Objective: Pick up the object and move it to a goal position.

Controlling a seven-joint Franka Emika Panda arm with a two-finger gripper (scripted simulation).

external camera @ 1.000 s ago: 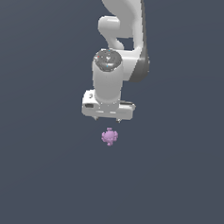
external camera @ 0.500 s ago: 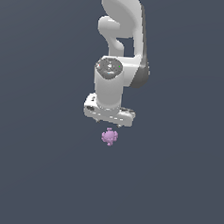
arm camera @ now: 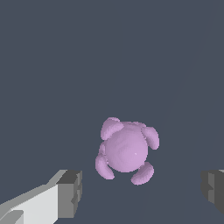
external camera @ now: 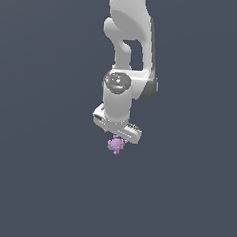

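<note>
Exterior view. Arm: one white Panda, reaching down from the top of frame, wrist pointing at the floor. Gripper (external camera: 117, 135): white crossbar hand, low over the floor; fingertips hidden behind the hand body, so spread not readable here. Blob (external camera: 115, 145): lilac, knobbed, much narrower than the hand; lies on the plain grey floor directly under the hand's lower edge, appearing to touch or nearly touch it in this view. No goal marker visible.

Wrist view. Gripper (arm camera: 142, 192): open wide; two dark pads, one (arm camera: 70, 194) on a white finger, the other (arm camera: 213, 190) at the frame edge, well apart, nothing between them yet. Blob (arm camera: 126, 149): rounded body with short lobes around it, no clear long axis. It sits roughly between the two pads across their gap, closer to the white-finger side, but ahead of the pad line, not on it.

Judgement: grasp not begun; a small shift onto the pad line, descent, then closing is needed.
</note>
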